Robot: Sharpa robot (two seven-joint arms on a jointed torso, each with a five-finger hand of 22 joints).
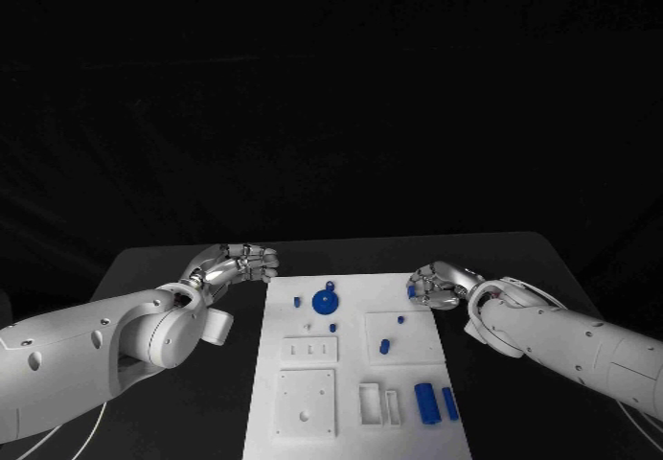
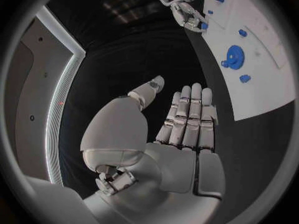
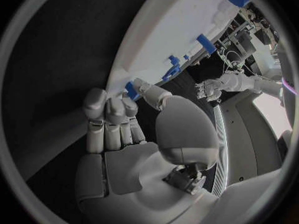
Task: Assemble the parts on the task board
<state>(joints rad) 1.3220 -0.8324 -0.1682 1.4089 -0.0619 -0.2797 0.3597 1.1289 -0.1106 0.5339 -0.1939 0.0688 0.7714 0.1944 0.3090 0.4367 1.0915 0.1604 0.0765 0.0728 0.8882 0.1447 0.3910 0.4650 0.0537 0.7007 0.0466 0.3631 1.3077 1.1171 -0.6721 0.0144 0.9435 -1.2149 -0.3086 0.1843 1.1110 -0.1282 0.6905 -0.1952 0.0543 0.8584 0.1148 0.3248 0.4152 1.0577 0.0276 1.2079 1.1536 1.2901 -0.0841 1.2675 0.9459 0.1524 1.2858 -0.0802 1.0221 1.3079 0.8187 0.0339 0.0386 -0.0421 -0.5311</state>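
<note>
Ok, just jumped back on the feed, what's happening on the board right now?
The right hand is at the far right corner of the task board, its fingers around a small blue part at the board's edge but not yet closed on it. The left hand is off the board's far left corner, open and holding nothing. The blue round part and other blue pieces sit on the board untouched.
</note>
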